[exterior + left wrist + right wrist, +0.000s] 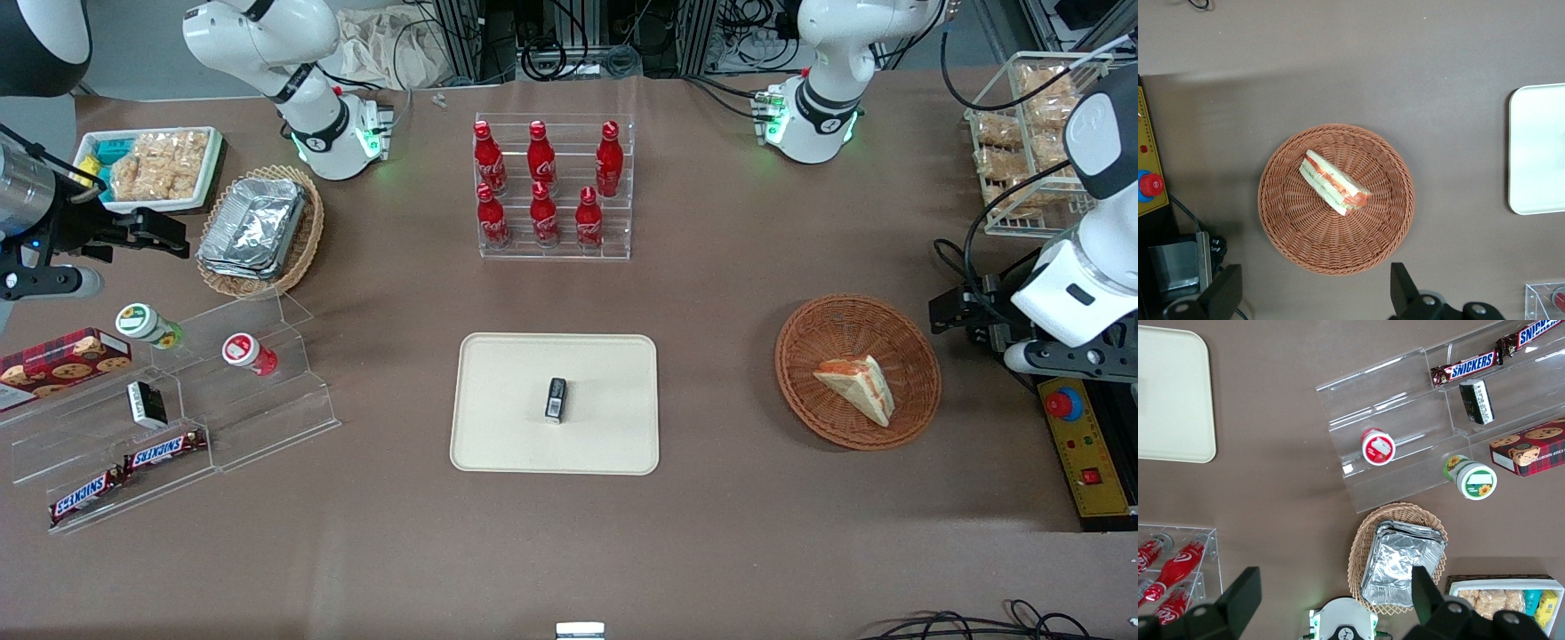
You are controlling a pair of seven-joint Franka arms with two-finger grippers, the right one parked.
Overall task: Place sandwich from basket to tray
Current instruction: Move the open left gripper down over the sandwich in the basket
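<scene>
**Operator:** Report gripper status.

**Technician:** The gripper [1315, 297] hangs above the table just beside the basket [1281, 220], at the working arm's end. The jaws stand wide apart and nothing sits between them. One fingertip [1223, 290] shows clear of the wicker rim; neither finger touches the basket or its contents. In the front view the gripper body [965, 313] is partly covered by the arm, so the height above the table is probably moderate, not confirmed.

**Operator:** Location of the sandwich?

**Technician:** The sandwich [1333, 182] lies inside the basket, near its middle, resting on a narrow edge with the red and green filling edge exposed. It is untouched.

**Operator:** Condition of the tray?

**Technician:** The tray [498, 427] lies flat at mid-table, well apart from the basket, toward the parked arm. One small dark packet [556, 398] stands near its centre. Bare surface remains around that packet.

**Operator:** Progress assessment?

**Technician:** By judgement, the task is at its start. No step is complete: the sandwich is not grasped, not lifted, not carried. Remaining steps: centre the gripper over the sandwich, descend, close on the wedge, raise it clear of the rim, travel to the tray, set it down on a bare area, release.
</scene>
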